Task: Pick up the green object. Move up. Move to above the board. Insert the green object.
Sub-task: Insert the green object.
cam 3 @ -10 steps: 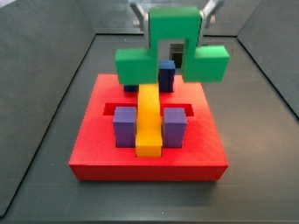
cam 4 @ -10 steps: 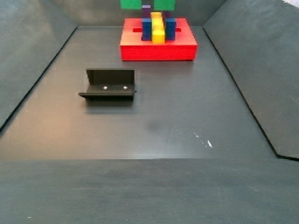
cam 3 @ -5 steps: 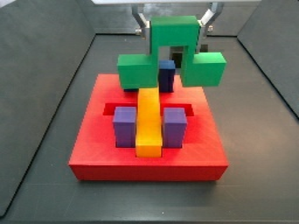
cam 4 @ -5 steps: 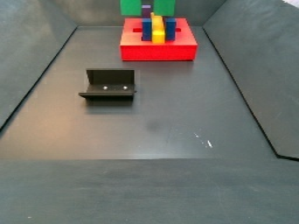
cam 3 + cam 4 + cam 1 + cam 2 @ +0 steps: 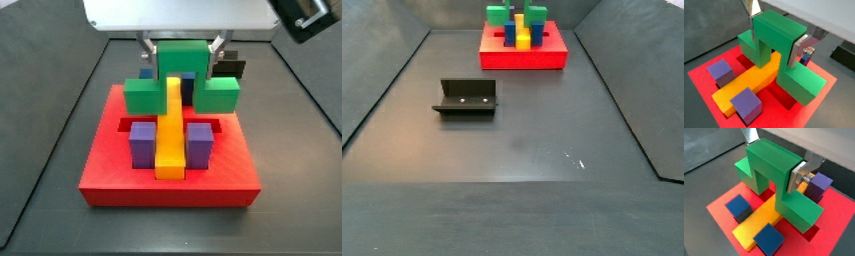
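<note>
The green object (image 5: 183,78) is a bright green arch. It hangs just above the yellow bar (image 5: 171,125) on the red board (image 5: 167,186), with its side blocks still above the board's recesses. In both wrist views my gripper (image 5: 776,32) (image 5: 774,158) is shut on the arch's raised middle block, with a silver finger (image 5: 797,52) flat against each side. In a side view the green object (image 5: 517,14) hangs above the board (image 5: 523,58) at the far end of the floor. It is not yet seated.
Two purple blocks (image 5: 142,140) (image 5: 201,140) flank the yellow bar, and two dark blue blocks stand behind the arch. A black fixture (image 5: 229,67) lies behind the board. The fixture (image 5: 466,97) stands mid-floor on the left. Grey walls enclose the floor.
The gripper has come down with the green object, from hanging above the board's far end to hanging lower, just over the yellow bar. The grip has not changed.
</note>
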Motion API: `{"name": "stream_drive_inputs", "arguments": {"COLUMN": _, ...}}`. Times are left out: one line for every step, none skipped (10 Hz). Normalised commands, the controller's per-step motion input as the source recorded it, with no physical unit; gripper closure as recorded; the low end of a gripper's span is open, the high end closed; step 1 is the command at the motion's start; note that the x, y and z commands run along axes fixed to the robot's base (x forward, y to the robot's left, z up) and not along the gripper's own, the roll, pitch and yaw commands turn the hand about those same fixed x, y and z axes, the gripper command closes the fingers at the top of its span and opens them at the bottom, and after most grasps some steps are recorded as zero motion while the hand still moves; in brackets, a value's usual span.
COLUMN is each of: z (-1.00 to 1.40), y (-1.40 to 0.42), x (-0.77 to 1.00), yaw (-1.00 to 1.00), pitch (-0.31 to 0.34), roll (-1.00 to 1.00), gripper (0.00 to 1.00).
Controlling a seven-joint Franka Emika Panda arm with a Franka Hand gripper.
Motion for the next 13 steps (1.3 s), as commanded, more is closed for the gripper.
{"name": "stream_drive_inputs", "arguments": {"z": 0.00, "y": -0.02, "x": 0.00, "yaw": 0.09, "pitch": 0.000, "roll": -0.14, "gripper": 1.00}}
{"name": "stream_drive_inputs", "arguments": {"z": 0.00, "y": 0.00, "x": 0.00, "yaw": 0.12, "pitch": 0.000, "roll": -0.08, "gripper": 1.00}}
{"name": "stream_drive_inputs", "arguments": {"z": 0.00, "y": 0.00, "x": 0.00, "yaw": 0.09, "pitch": 0.000, "roll": -0.10, "gripper": 1.00}}
{"name": "stream_drive_inputs", "arguments": {"z": 0.00, "y": 0.02, "x": -0.13, "yaw": 0.00, "pitch": 0.000, "roll": -0.12, "gripper": 1.00}}
{"name": "stream_drive_inputs", "arguments": {"z": 0.00, "y": 0.05, "x": -0.26, "yaw": 0.00, "pitch": -0.044, "roll": -0.16, "gripper": 1.00}}
{"name": "stream_drive_inputs", "arguments": {"z": 0.00, "y": 0.04, "x": -0.26, "yaw": 0.00, "pitch": -0.039, "roll": -0.14, "gripper": 1.00}}
{"name": "stream_drive_inputs", "arguments": {"z": 0.00, "y": 0.01, "x": -0.28, "yaw": 0.00, "pitch": -0.067, "roll": -0.12, "gripper": 1.00}}
{"name": "stream_drive_inputs", "arguments": {"z": 0.00, "y": 0.00, "x": -0.16, "yaw": 0.00, "pitch": -0.051, "roll": -0.09, "gripper": 1.00}}
{"name": "stream_drive_inputs", "arguments": {"z": -0.12, "y": 0.00, "x": 0.00, "yaw": 0.01, "pitch": 0.000, "roll": 0.00, "gripper": 1.00}}
{"name": "stream_drive_inputs", "arguments": {"z": -0.18, "y": -0.02, "x": 0.00, "yaw": 0.03, "pitch": 0.000, "roll": 0.00, "gripper": 1.00}}
{"name": "stream_drive_inputs", "arguments": {"z": -0.17, "y": -0.03, "x": 0.07, "yaw": 0.04, "pitch": -0.007, "roll": 0.00, "gripper": 1.00}}
{"name": "stream_drive_inputs", "arguments": {"z": -0.10, "y": -0.02, "x": 0.12, "yaw": 0.05, "pitch": -0.016, "roll": 0.00, "gripper": 1.00}}
{"name": "stream_drive_inputs", "arguments": {"z": 0.00, "y": -0.01, "x": 0.27, "yaw": 0.11, "pitch": 0.000, "roll": -0.03, "gripper": 1.00}}
